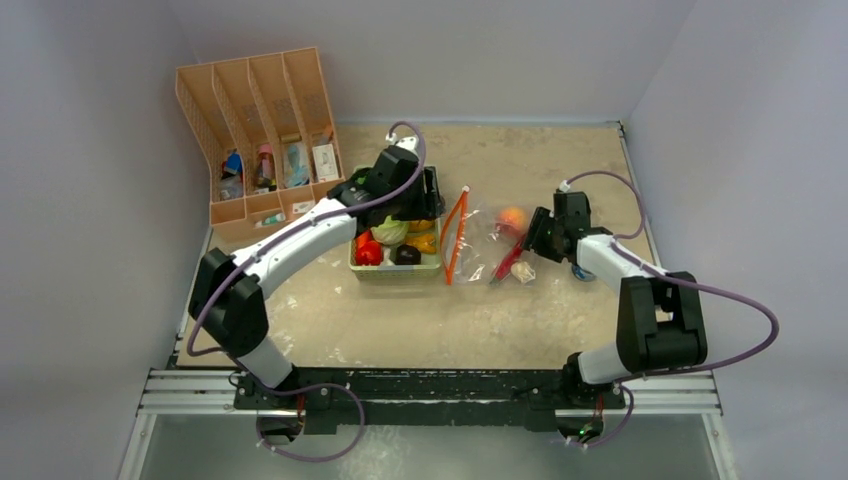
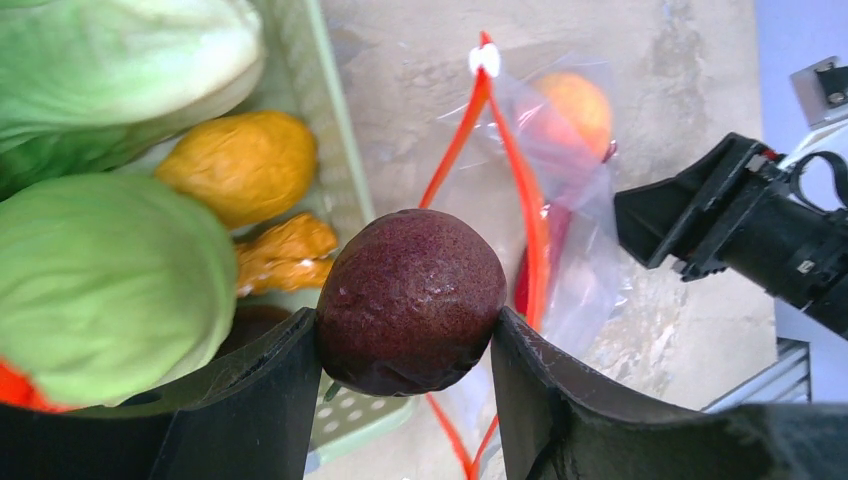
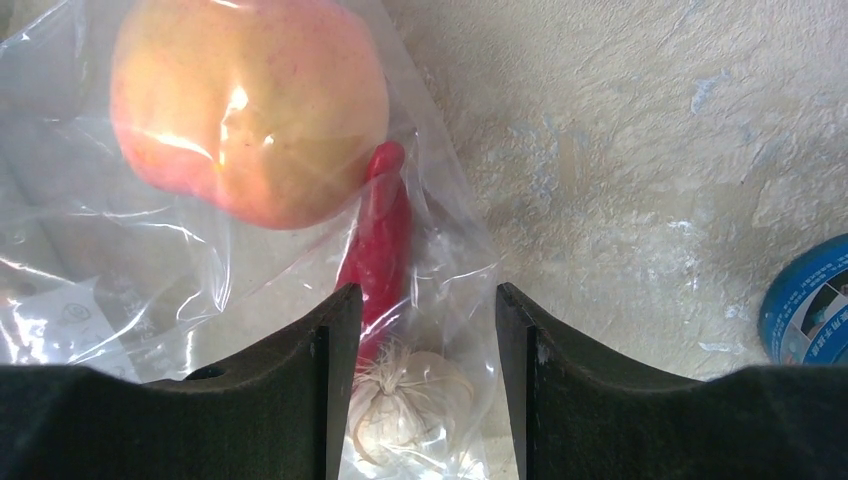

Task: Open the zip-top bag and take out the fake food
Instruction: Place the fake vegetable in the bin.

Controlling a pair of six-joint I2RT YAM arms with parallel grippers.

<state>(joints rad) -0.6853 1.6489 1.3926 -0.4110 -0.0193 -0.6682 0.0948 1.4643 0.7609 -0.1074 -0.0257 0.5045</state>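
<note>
The zip-top bag (image 1: 480, 240) lies flat right of the tray, its orange-red zip strip (image 2: 500, 170) parted. Inside it are fake food pieces: a peach (image 3: 250, 110), a red chili (image 3: 380, 230) and a small beige piece (image 3: 410, 405). My left gripper (image 2: 405, 320) is shut on a dark maroon round fruit (image 2: 410, 295), held above the tray's right rim. At the bag's far end my right gripper (image 3: 428, 290) stands open and low, its fingers straddling the beige piece and the clear plastic. A pale-green cabbage (image 2: 100, 290) sits in the tray.
The pale-green tray (image 2: 335, 150) also holds leafy lettuce (image 2: 110, 60), a yellow pepper (image 2: 240, 165) and red pieces. An orange file organiser (image 1: 260, 130) stands at the back left. A blue tape roll (image 3: 810, 300) lies just right of my right gripper.
</note>
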